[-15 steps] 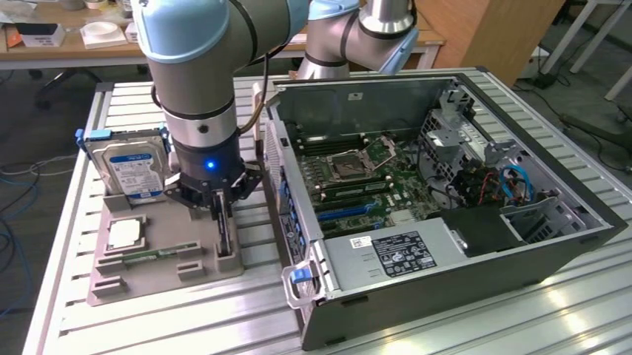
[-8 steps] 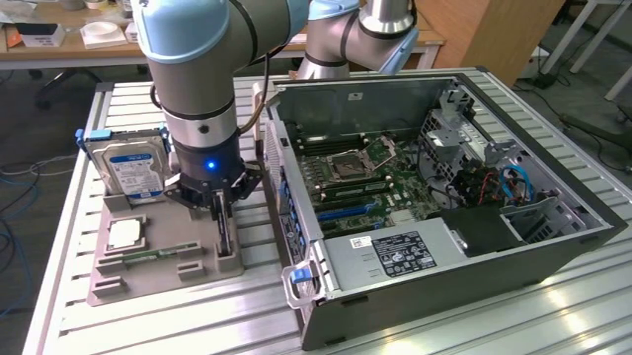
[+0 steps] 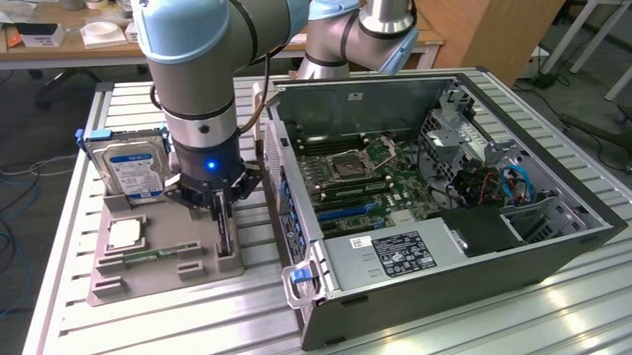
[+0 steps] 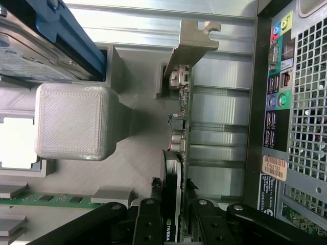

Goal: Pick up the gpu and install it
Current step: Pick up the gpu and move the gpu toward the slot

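At the slot of the grey plastic parts holder point(image 3: 148, 275), found black gripper point(image 4: 171, 229) part-closed, clamping both faces of green edge-on gpu card point(image 4: 172, 178) with black cooler and silver bracket; recommend lifting straight up, untwisted, clear of slot walls.

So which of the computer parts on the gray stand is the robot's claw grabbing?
The gpu, the thin green card standing on edge with the gripper shut on it. The hard drive, square chip and memory stick sit untouched beside it.
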Motion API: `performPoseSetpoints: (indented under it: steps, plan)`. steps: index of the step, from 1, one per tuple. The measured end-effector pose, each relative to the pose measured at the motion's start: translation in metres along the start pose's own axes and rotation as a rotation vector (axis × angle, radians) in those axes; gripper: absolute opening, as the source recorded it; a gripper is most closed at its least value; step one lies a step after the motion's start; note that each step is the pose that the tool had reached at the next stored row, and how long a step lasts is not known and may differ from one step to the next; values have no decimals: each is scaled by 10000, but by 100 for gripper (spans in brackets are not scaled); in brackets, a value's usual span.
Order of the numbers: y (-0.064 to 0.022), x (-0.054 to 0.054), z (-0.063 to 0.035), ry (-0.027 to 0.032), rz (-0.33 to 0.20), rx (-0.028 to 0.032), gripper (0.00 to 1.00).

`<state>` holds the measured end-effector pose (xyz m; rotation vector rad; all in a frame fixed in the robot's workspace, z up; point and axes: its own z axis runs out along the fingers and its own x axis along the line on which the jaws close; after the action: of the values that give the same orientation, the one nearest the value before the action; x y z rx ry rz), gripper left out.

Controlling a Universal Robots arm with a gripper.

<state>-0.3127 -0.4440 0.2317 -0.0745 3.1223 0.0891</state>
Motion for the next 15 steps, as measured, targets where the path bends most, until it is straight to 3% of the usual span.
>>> performPoseSetpoints:
  steps: [15]
  plan:
    - [-1, 0, 0, 2, -26, -1, 26]
